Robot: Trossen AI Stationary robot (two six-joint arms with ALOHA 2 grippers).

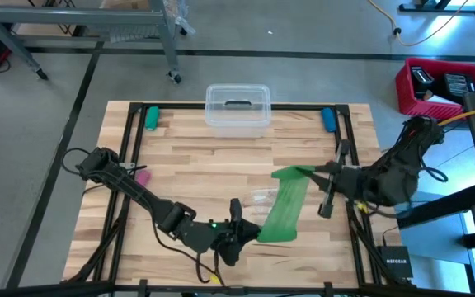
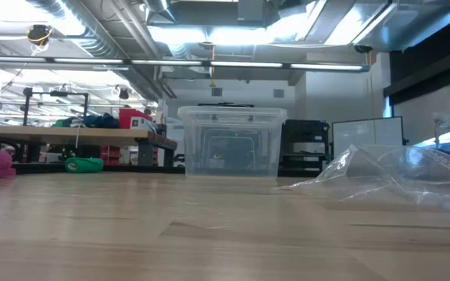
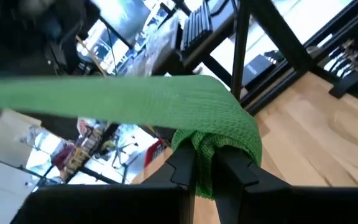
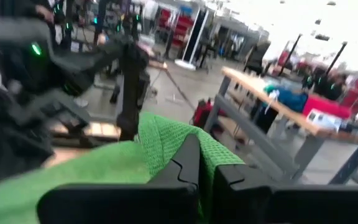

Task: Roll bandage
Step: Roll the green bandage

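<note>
Now the bandage (image 1: pixel 285 208) hangs stretched between the two grippers above the table's (image 1: pixel 221 165) near right part, running from the left gripper (image 1: pixel 244 235) up to the right gripper (image 1: pixel 313 172). Left fingers (image 3: pixel 182 165) pinch one bunched end of the green strip, and the right fingers (image 4: pixel 188 165) are pressed together on the other end. Beneath the strip lies a clear bag (image 1: pixel 262 196), with a clear bin (image 1: pixel 237 107) at the far edge.

Bandage (image 1: pixel 285 206) bright green, waffle-knit weave; bin (image 1: pixel 237 109) clear; tabletop (image 1: pixel 213 161) light wood planks.
</note>
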